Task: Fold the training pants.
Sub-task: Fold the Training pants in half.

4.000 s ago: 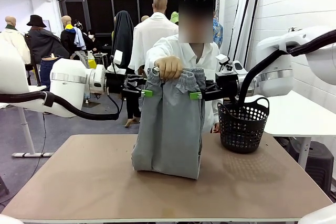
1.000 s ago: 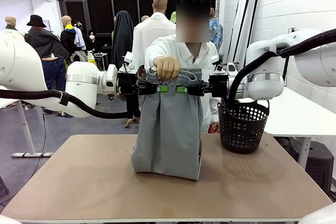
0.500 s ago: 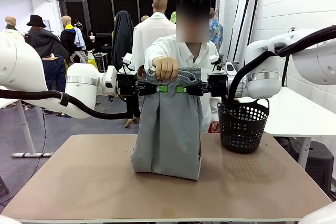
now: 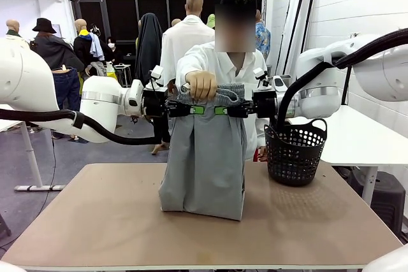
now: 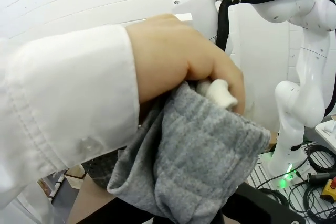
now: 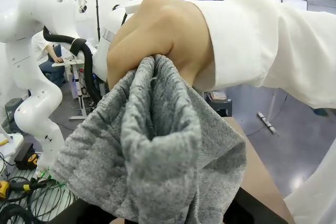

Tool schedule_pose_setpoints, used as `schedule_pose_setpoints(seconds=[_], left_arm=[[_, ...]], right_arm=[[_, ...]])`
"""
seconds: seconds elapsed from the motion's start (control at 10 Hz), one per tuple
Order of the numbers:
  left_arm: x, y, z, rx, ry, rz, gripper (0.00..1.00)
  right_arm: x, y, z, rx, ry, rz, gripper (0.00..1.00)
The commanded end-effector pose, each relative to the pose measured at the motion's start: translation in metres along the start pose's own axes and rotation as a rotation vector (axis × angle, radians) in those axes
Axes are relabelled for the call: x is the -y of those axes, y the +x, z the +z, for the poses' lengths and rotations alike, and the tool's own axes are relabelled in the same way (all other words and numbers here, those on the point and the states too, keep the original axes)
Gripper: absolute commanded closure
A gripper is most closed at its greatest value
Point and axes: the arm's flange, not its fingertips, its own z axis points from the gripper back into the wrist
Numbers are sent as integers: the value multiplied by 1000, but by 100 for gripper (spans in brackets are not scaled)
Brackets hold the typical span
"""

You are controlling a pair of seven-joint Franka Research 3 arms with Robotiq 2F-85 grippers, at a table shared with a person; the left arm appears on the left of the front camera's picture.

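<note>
While the person's hand [image 4: 203, 83] grips the waistband from above, the training pants [image 4: 205, 157] hang upright in mid-air over the table [image 4: 95, 221], with the lower edge hanging straight and smooth.

Left gripper [image 4: 196, 109] comes in from the left and right gripper [image 4: 221, 110] from the right, both level with the waistband just under the hand. Green pads sit flat against the grey cloth, nearly meeting at the middle. Jaws on both look clamped on the waistband fabric, one on each side.

Left wrist view: hand [image 5: 184, 61] and white sleeve [image 5: 63, 108] close up, grey jersey [image 5: 194, 166] bunched right at the camera. Right wrist view: same hand [image 6: 157, 35], with the waistband fold [image 6: 157, 145] covering the fingers.

Black plastic basket [image 4: 294, 151] stands on the table's right side, apart from the pants.
</note>
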Motion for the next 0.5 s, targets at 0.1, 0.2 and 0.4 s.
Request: schedule_pose_setpoints(seconds=[0.1,0.2,0.4], left_arm=[[4,2,0,37,2,-16,100],[4,2,0,37,2,-16,100],[4,2,0,37,2,-16,100]], right_arm=[[-2,1,-2,15,-12,-6,100],[-2,1,-2,15,-12,-6,100],[-2,1,-2,15,-12,-6,100]])
